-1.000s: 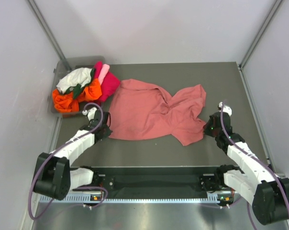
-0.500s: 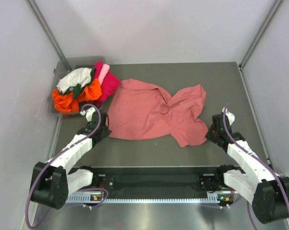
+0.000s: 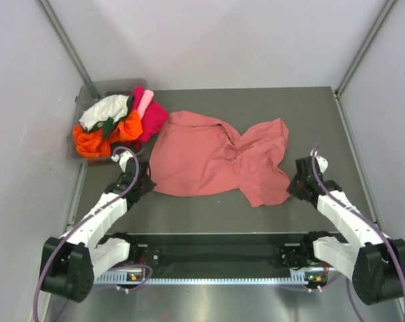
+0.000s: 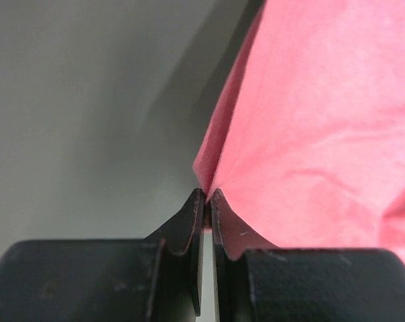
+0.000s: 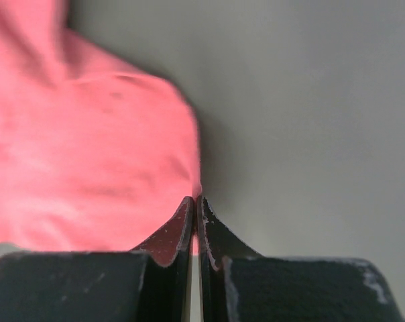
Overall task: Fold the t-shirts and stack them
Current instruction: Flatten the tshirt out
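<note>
Corners of the pink t-shirt (image 3: 202, 157) are pinched tight, left hand (image 3: 147, 182) at 8 o'clock, right hand (image 3: 295, 182) at 4, likely to pull it flat.

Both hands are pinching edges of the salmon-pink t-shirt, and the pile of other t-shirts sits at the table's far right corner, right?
No: the pile of other t-shirts sits at the far left corner, as the top external view shows. The left hand and right hand do pinch edges of the salmon-pink t-shirt.
</note>
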